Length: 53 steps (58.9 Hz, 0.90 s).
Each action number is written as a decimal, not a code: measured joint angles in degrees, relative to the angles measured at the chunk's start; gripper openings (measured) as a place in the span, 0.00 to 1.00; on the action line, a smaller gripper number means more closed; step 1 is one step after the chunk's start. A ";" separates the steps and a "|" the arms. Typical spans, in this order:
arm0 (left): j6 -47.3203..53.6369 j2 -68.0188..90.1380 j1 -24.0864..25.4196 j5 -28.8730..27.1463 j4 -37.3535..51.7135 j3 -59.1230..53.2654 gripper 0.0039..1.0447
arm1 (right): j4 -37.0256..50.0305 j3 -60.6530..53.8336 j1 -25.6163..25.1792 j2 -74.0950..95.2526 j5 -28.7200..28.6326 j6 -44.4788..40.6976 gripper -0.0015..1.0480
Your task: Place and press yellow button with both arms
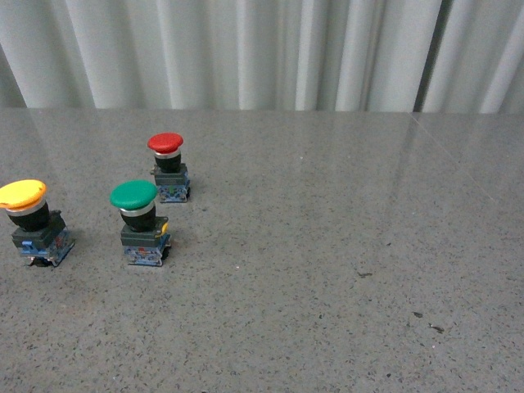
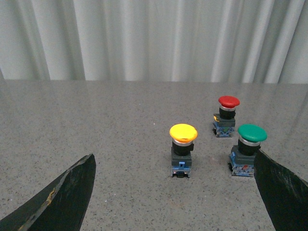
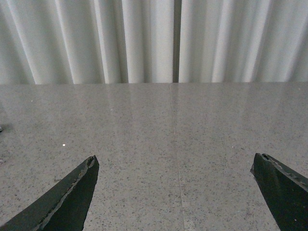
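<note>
Yellow button: the yellow button [image 1: 31, 219] stands upright on the gray bench [image 1: 327, 286], far over on the robot's left side, with its cap on top.
Neighbors: the green button [image 1: 141, 223] stands near it, toward the middle of the bench. The red button [image 1: 169, 168] stands further back, closer to the white curtain [image 1: 246, 49]. None of the three touch.
Left claw: the left claw [image 2: 173, 158] is spread wide and holds nothing. In the left wrist view the yellow button [image 2: 183, 150] sits out in front, between the two black fingers but well ahead of them.
Right claw: the right claw [image 3: 175, 158] is spread wide too, and empty. It faces only bare bench and curtain, with no button in its view.
How it feels: it looks small, light and hard, like plastic. The big round cap on a thin black neck likely makes it top-heavy, so a bump could tip it over.
Where to hold: the dark blocky base looks best, because its sides are flat. The cap is round and smooth and would probably slip, and it may sink when squeezed.
Watch out: the green button [image 2: 248, 149] is close to one left finger in the left wrist view, so that finger could knock it.
Task so far: nothing looks picked up or pressed yet.
</note>
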 joint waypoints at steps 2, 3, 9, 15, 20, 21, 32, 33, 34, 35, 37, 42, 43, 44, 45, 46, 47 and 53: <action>0.00 0.00 0.00 0.00 0.00 0.00 0.94 | 0.00 0.00 0.00 0.00 0.00 0.00 0.94; 0.00 0.00 0.00 0.00 0.00 0.00 0.94 | 0.00 0.00 0.00 0.00 0.00 0.00 0.94; 0.00 0.00 0.00 0.00 0.00 0.00 0.94 | 0.00 0.00 0.00 0.00 0.00 0.00 0.94; 0.00 0.00 0.00 0.00 0.00 0.00 0.94 | 0.00 0.00 0.00 0.00 0.00 0.00 0.94; 0.00 0.00 0.00 0.00 0.00 0.00 0.94 | 0.00 0.00 0.00 0.00 0.00 0.00 0.94; 0.00 0.00 0.00 0.00 0.00 0.00 0.94 | 0.00 0.00 0.00 0.00 0.00 0.00 0.94; 0.00 0.00 0.00 0.00 0.00 0.00 0.94 | 0.00 0.00 0.00 0.00 0.00 0.00 0.94; 0.00 0.00 0.00 0.00 0.00 0.00 0.94 | 0.00 0.00 0.00 0.00 0.00 0.00 0.94; 0.00 0.00 0.00 0.00 0.00 0.00 0.94 | 0.00 0.00 0.00 0.00 0.00 0.00 0.94; 0.00 0.00 0.00 -0.02 0.00 0.00 0.94 | 0.00 0.00 0.00 0.00 0.00 0.00 0.94; 0.00 0.00 0.00 0.00 0.00 0.00 0.94 | 0.00 0.00 0.00 0.00 0.00 0.00 0.94; 0.00 0.00 0.00 -0.02 0.00 0.00 0.94 | 0.00 0.00 0.00 0.00 0.00 0.00 0.94; 0.00 0.00 0.00 0.00 0.00 0.00 0.94 | 0.00 0.00 0.00 0.00 0.00 0.00 0.94; 0.00 0.00 0.00 0.00 0.00 0.00 0.94 | 0.00 0.00 0.00 0.00 0.00 0.00 0.94; 0.00 0.00 0.00 0.00 0.00 0.00 0.94 | 0.00 0.00 0.00 0.00 0.00 0.00 0.94; 0.00 0.00 0.00 0.00 0.00 0.00 0.94 | 0.00 0.00 0.00 0.00 0.00 0.00 0.94; 0.00 0.00 0.00 0.00 0.00 0.00 0.94 | 0.00 0.00 0.00 0.00 0.00 0.00 0.94; 0.00 0.00 0.00 0.00 0.00 0.00 0.94 | 0.00 0.00 0.00 0.00 0.00 0.00 0.94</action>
